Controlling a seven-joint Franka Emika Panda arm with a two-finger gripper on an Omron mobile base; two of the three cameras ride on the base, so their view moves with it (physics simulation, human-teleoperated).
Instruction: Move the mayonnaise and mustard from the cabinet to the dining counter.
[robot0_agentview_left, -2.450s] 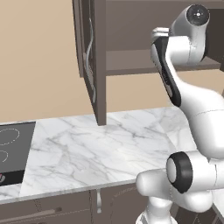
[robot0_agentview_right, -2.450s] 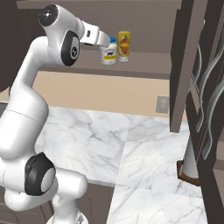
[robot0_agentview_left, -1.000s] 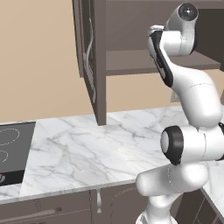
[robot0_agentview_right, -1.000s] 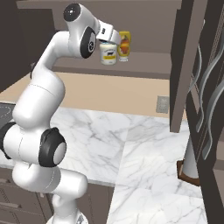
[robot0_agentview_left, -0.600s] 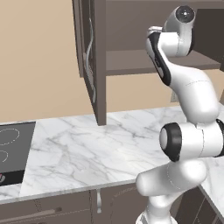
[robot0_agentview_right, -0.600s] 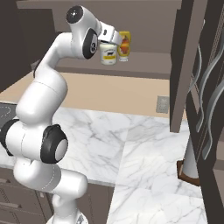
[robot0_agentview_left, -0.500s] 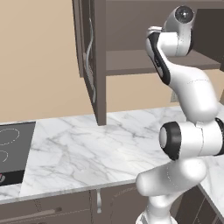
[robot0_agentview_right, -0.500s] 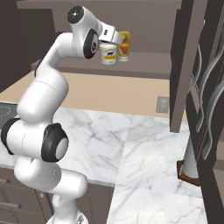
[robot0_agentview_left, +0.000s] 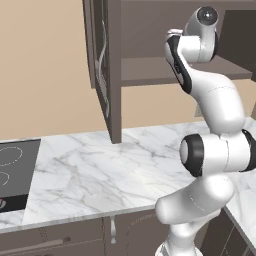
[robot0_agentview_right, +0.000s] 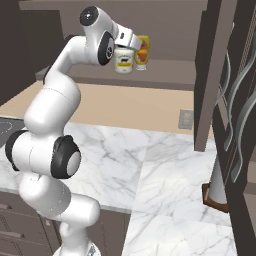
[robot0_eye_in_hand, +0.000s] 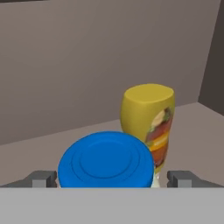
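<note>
The mayonnaise (robot0_eye_in_hand: 106, 160), a jar with a round blue lid, stands on the cabinet's shelf (robot0_eye_in_hand: 43, 148) right in front of the hand camera. My gripper (robot0_eye_in_hand: 112, 179) is open, with one fingertip on each side of the lid and not touching it. The mustard (robot0_eye_in_hand: 151, 124), a yellow bottle with a picture label, stands upright just behind the jar and to its right. In the right base view the white hand covers the top of the mayonnaise (robot0_agentview_right: 123, 61), and the mustard (robot0_agentview_right: 143, 53) stands beside it on the cabinet (robot0_agentview_right: 170, 70) shelf. The dining counter is out of view.
The cabinet door (robot0_agentview_left: 102, 65) hangs open to the left of the arm, and another open door (robot0_agentview_right: 235, 105) stands close on the right. Below are the marble worktop (robot0_agentview_left: 100, 170), a black cooktop (robot0_agentview_left: 12, 170), a wall socket (robot0_agentview_right: 186, 119) and a pale cylinder on a brown base (robot0_agentview_right: 217, 192).
The arm has stretched deeper into the cabinet, bringing the hand over the mayonnaise. In the last half second it barely moves. The jaws stay open, and jar and bottle have not moved.
</note>
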